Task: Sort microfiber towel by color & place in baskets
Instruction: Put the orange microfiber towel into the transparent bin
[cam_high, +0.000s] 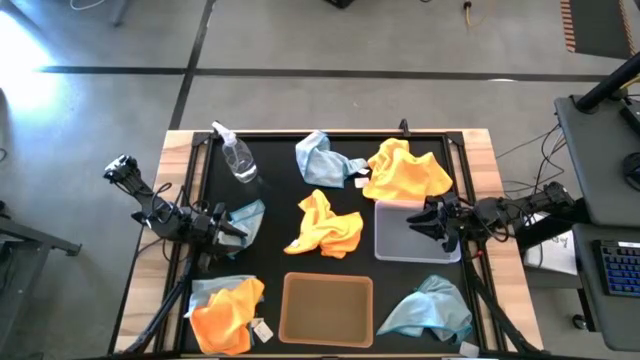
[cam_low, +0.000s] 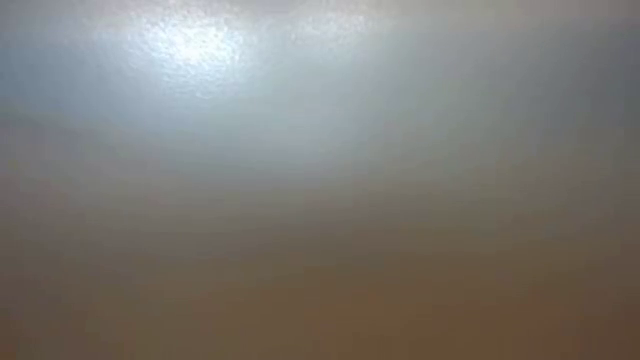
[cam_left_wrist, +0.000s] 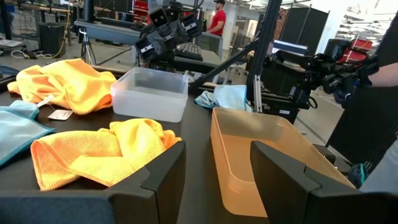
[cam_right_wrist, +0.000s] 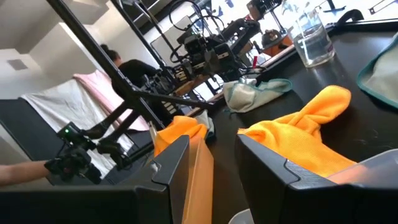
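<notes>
High view: both end effectors (cam_high: 232, 228) (cam_high: 420, 222) open, empty.

Low view fully blurred, hazy glare patch up top. High view evenly lit, bright glare far-left floor.

The black tabletop (cam_high: 275, 265) has open bare strips between the cloths. The widest one runs along the middle, between the orange cloth (cam_high: 325, 224) in the center and the blue cloth (cam_high: 246, 222) on the left.

The tan basket (cam_high: 327, 309) is empty, so there is room inside it. The grey basket (cam_high: 412, 238) is empty too, but the right gripper (cam_high: 427, 222) hangs over it and blocks part of the way in.

The spray bottle (cam_high: 237, 156) stands up tall at the back left. A big orange cloth (cam_high: 407, 170) fills the back right. Cloth piles crowd both front corners, beside the tan basket.
</notes>
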